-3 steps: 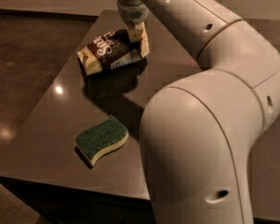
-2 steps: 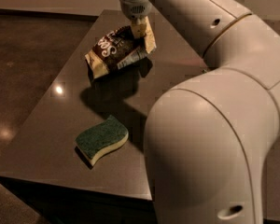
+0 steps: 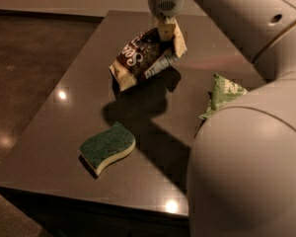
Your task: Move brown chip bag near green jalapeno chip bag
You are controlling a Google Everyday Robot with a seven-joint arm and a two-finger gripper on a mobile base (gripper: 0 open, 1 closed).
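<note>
The brown chip bag (image 3: 140,57) hangs tilted above the dark table, its cream-yellow lower end pointing down left. My gripper (image 3: 166,31) comes down from the top of the view and is shut on the bag's upper right end. The green jalapeno chip bag (image 3: 223,96) lies on the table to the right, partly hidden behind my arm. The brown bag is up and left of the green one, apart from it.
A wavy sponge with a dark green top (image 3: 107,146) lies near the table's front left. The dark table (image 3: 54,132) ends at left and front edges. My large pale arm (image 3: 246,167) fills the right side and hides the table there.
The gripper has lifted the brown chip bag and carried it to the right. My arm has moved, and the green jalapeno chip bag has come into sight.
</note>
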